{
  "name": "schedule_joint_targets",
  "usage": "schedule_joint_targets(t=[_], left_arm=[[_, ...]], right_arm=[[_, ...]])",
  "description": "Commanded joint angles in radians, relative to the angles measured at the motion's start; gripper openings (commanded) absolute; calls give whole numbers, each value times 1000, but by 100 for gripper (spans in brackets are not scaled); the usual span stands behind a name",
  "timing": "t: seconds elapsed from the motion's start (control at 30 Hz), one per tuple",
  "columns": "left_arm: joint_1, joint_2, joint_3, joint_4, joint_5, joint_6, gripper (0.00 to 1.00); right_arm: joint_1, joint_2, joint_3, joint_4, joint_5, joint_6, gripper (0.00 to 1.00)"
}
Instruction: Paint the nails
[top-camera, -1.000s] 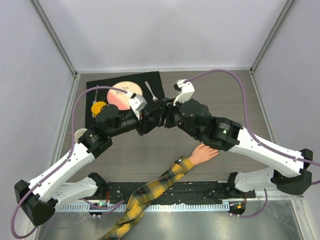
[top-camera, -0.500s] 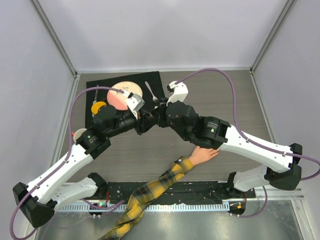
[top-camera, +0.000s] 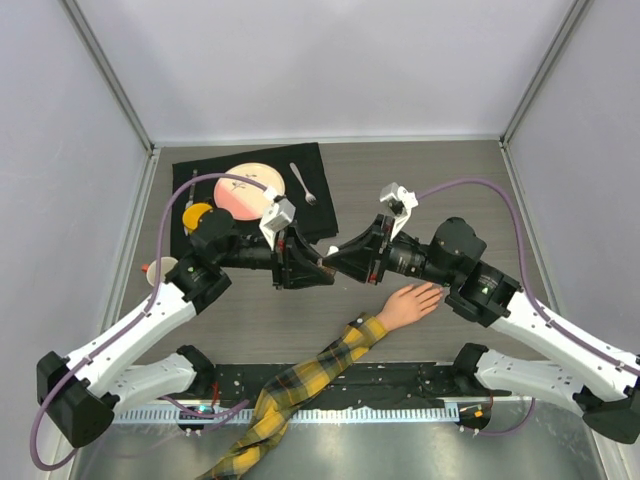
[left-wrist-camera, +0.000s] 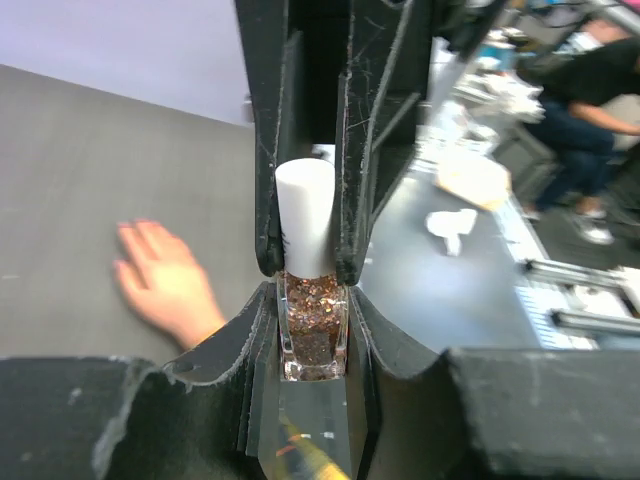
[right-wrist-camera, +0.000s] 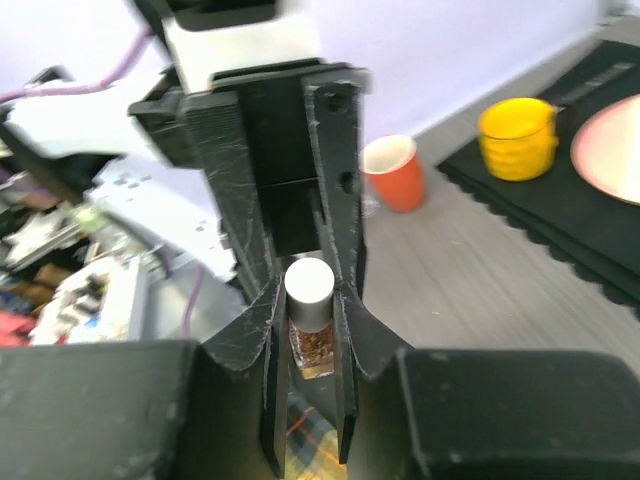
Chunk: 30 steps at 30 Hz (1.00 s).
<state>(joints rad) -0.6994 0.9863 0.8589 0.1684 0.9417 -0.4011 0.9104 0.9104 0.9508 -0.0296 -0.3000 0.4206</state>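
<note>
- From above, we see the left gripper (top-camera: 320, 270) and right gripper (top-camera: 341, 264) meeting nose to nose over the middle of the table (top-camera: 430, 190).
- Pinched between them is a nail polish bottle (left-wrist-camera: 312, 338). It has glittery copper-brown stuff inside and a white cap (left-wrist-camera: 305, 225) on it.
- In the left wrist view, the left jaws are clamped on the glass sides of the bottle. The right gripper's fingers sit tight on either side of the cap.
- In the right wrist view, the right jaws are squeezed in on that same bottle, with no gap that we can spot.
- The mannequin hand (top-camera: 408, 303) lies on the table just on the near side of the grippers. Its fingers are spread and nothing is touching it.
- The nails (top-camera: 437, 291) are at those fingertips, right beside the right arm. They're too tiny for us to make out.
- Its plaid sleeve (top-camera: 310, 375) runs from the wrist down to the near edge.
- At the far left there's a black mat (top-camera: 205, 165) with a pink plate (top-camera: 245, 190), a yellow cup (top-camera: 197, 216) and a fork (top-camera: 303, 184).
- An orange cup (right-wrist-camera: 392, 172) stands on bare table beside the mat.
</note>
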Motion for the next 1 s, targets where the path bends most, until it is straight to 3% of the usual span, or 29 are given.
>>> schedule_joint_targets(t=[0.0, 0.13, 0.2, 0.23, 0.27, 0.3, 0.4, 0.43, 0.63, 0.77, 0.97], left_arm=[[-8, -6, 11, 290, 239, -147, 0], [-8, -3, 14, 289, 236, -147, 0], [-8, -6, 23, 228, 209, -108, 0], [-8, -11, 28, 189, 188, -82, 0], [-8, -15, 38, 146, 154, -9, 0], [-8, -20, 46, 38, 79, 33, 0], [-8, -37, 63, -76, -65, 157, 0], [-8, -37, 68, -130, -152, 178, 0], [-8, -51, 72, -191, -326, 240, 0], [-8, -74, 58, -193, -403, 252, 0], [-6, -92, 51, -193, -458, 262, 0]], right_arm=[[-27, -4, -67, 108, -234, 44, 1], [-28, -18, -47, 94, -213, 34, 1], [-28, -18, 15, -30, -90, 11, 5], [-27, -13, 43, -68, -52, 0, 29], [-28, -4, 67, -137, -16, 4, 38], [-27, 2, 112, -159, 24, 12, 43], [-18, 19, 181, -226, 177, 58, 55], [-12, 19, 192, -237, 284, 72, 57], [134, 82, 267, -259, 556, 100, 61], [255, 200, 411, -357, 806, 63, 62], [346, 353, 555, -489, 1010, 70, 61]])
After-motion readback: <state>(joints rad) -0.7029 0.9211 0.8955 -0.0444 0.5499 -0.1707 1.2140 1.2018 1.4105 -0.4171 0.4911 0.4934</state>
